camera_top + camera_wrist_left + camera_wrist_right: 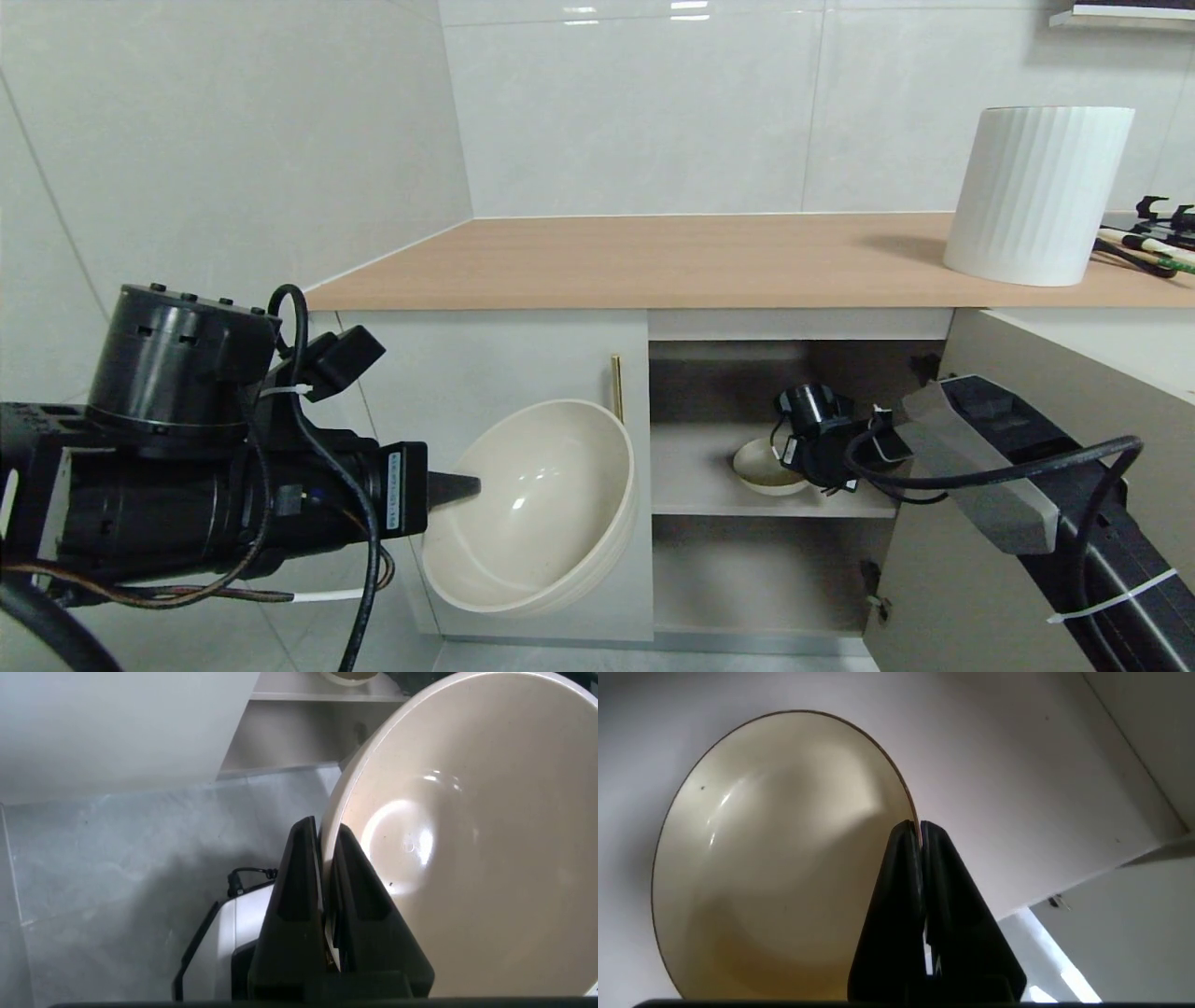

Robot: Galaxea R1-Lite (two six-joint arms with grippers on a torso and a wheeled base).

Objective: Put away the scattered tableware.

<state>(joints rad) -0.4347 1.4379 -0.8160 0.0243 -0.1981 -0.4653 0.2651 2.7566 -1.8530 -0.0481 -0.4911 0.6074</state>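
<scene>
Bowls belong in the cupboard. Right pincer (784, 455) is clamped on the rim of the small bowl (761, 471), at the middle of the shelf (695, 485). Best to set it flat, then let go gently. Left pincer (459, 487) is clamped on the big bowl (546, 509), in front of the shut door (523, 364).

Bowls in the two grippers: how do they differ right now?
The big bowl in the left gripper is far wider than the small bowl in the right gripper. The big bowl is tipped on edge, in the air before the closed door; the small bowl sits upright on the cabinet shelf. Both are cream, and each is pinched at its rim by shut jaws.
</scene>
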